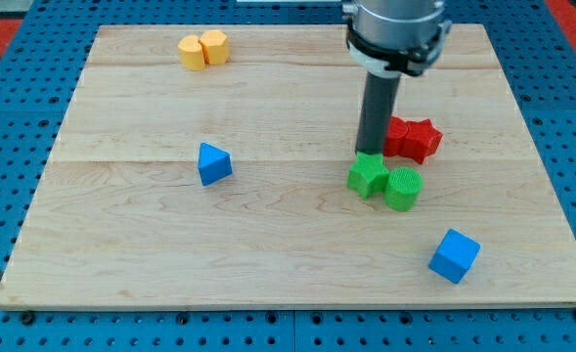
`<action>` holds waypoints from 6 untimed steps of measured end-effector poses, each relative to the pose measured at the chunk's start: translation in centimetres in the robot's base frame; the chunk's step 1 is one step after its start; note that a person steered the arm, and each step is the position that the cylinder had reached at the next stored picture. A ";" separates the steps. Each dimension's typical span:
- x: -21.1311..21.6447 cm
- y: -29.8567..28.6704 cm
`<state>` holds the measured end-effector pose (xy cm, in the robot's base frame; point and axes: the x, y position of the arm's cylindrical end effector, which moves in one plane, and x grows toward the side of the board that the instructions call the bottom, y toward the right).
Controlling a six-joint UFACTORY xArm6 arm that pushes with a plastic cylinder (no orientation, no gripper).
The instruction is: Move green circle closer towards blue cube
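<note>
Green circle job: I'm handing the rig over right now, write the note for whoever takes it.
My tip: down on the board, at the top edge of the green star, left of the red blocks.
Green circle: touching the star's right side.
Blue cube: toward the view's bottom right, clearly apart from the circle.
Done: nothing visible yet.
Left: get my tip to the circle's upper left, push it toward the cube.

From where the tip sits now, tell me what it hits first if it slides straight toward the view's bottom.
My tip would likely meet the green star first; it sits just below, seemingly touching, with the green circle right of it.
</note>
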<state>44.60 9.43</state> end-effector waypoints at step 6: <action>-0.1 -0.6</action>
